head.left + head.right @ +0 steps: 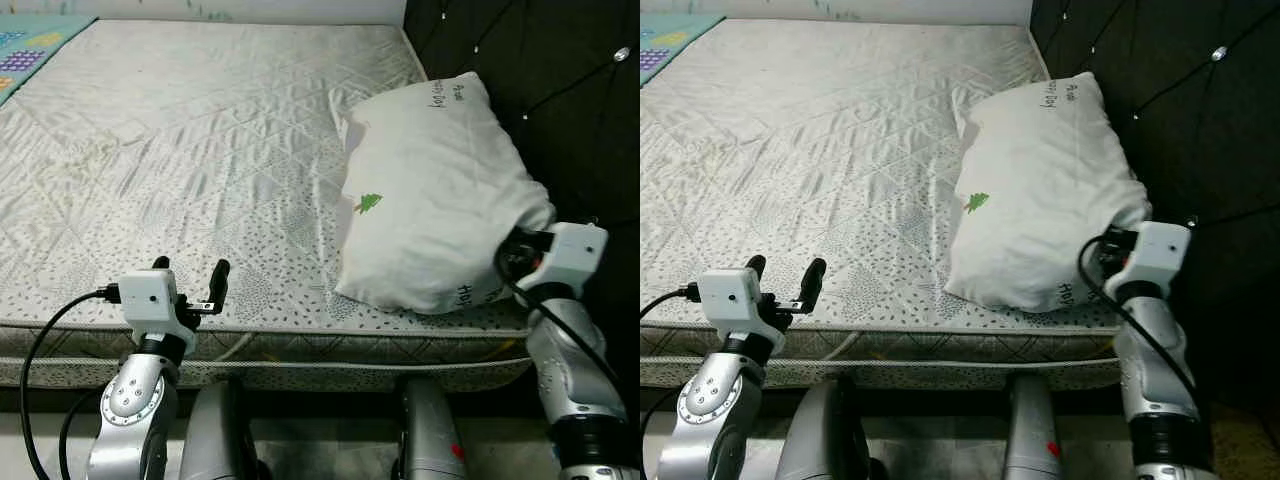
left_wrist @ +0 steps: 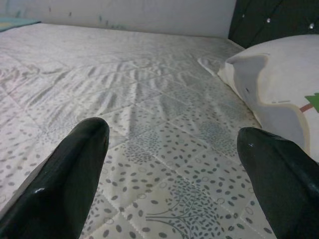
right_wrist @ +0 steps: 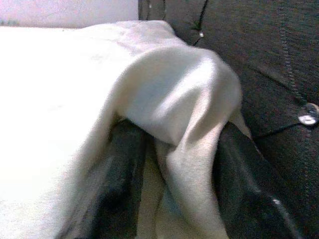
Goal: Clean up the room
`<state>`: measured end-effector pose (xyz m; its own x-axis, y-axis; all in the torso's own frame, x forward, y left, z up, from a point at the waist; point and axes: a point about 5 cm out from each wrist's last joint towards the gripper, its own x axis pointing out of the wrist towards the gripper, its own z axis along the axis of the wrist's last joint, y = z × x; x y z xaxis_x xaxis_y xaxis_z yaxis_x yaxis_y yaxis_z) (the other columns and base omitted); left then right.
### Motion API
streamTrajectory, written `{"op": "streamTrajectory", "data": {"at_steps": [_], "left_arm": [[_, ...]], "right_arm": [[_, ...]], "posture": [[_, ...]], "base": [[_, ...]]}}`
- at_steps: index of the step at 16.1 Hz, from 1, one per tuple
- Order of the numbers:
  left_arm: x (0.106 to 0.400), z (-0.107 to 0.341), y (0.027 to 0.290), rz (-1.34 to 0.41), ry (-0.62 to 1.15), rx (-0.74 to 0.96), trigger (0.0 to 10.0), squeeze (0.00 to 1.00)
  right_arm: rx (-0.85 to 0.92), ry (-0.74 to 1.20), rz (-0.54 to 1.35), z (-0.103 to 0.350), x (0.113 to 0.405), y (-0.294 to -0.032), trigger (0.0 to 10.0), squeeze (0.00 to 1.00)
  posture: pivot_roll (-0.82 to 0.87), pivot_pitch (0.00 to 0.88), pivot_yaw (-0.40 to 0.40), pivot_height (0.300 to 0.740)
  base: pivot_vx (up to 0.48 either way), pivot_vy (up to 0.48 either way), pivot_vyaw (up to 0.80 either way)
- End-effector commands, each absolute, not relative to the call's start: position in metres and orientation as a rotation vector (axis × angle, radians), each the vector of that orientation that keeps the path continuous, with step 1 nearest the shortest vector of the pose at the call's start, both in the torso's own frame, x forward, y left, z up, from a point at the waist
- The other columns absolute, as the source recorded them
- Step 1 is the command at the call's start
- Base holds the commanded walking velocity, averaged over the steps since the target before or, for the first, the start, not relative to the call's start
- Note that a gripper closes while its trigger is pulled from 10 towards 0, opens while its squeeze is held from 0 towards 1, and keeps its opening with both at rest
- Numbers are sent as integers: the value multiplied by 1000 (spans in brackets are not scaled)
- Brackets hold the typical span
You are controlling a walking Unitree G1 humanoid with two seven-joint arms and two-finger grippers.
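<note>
My right gripper [image 3: 169,199] is clamped on a fold at the near corner of the white pillow [image 1: 430,190]. In the right wrist view the cloth bunches between both black fingers [image 3: 119,184], so the hold appears to be on the cover fabric, not on the filling.

The pillow lies on the mattress [image 1: 180,150], directly ahead of this gripper. Its right edge is up against the dark tufted headboard [image 1: 560,90], which runs along my outer side; its near edge sits at the mattress edge.

My left gripper [image 1: 190,270] hovers over the near mattress edge, well apart from the pillow, fingers spread and holding nothing.

Judged step: positioning the pillow squarely at the head of the bed.

Recommended procedure:
1. Keep the clamp firm. A fold of slack cover can slide out under load.
2. Move the corner slowly and low over the mattress, so that the filling follows the cover and does not sag away from it.
3. Keep the wrist away from the headboard; its buttons [image 3: 309,115] lie just beside my outer finger.
4. If the far end lags, bring the left gripper across to support the opposite edge.
5. Release only when the pillow lies flat.
</note>
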<state>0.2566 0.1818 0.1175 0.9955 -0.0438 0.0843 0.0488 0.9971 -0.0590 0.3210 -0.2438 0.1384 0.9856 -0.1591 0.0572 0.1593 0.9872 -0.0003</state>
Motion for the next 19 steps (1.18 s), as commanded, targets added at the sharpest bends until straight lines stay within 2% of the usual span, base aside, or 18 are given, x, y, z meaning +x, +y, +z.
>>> {"op": "streamTrajectory", "data": {"at_steps": [1, 8, 9, 11, 13, 15, 17, 19], "left_arm": [[254, 119, 182, -42, -94, -54, 10000, 0], [250, 118, 181, -25, -91, -64, 10000, 0], [250, 118, 180, -26, -91, -65, 10000, 0], [251, 119, 180, -28, -91, -66, 10000, 0], [251, 121, 179, -28, -97, -65, 10000, 0], [249, 123, 181, -25, -100, -62, 10000, 0], [246, 124, 183, -18, -101, -56, 10000, 0], [244, 125, 187, 4, -102, -50, 10000, 0]], "right_arm": [[-30, -109, -124, 154, 328, -233, 10000, 1000], [-91, -301, -173, 213, 343, -218, 10000, 1000], [-20, -285, -133, 216, 348, -210, 10000, 1000], [5, -236, -75, 204, 353, -196, 10000, 1000], [151, -131, -90, 182, 365, -178, 10000, 1000], [131, -73, -86, 176, 379, -163, 10000, 1000], [139, -17, -118, 169, 388, -163, 10000, 1000], [145, -27, -186, 174, 396, -174, 10000, 1000]], "posture": [[-22, 95, -3, 537], [-17, 99, -13, 537], [-18, 102, -12, 537], [-14, 106, -11, 537], [13, 114, -10, 537], [25, 114, -11, 537], [48, 117, -17, 537], [70, 122, -29, 537]], "base": [[0, 0, 0], [0, 0, 0], [0, 0, 0], [0, 0, 0], [0, 0, 0], [0, 0, 0], [0, 0, 0], [0, 0, 0]]}}
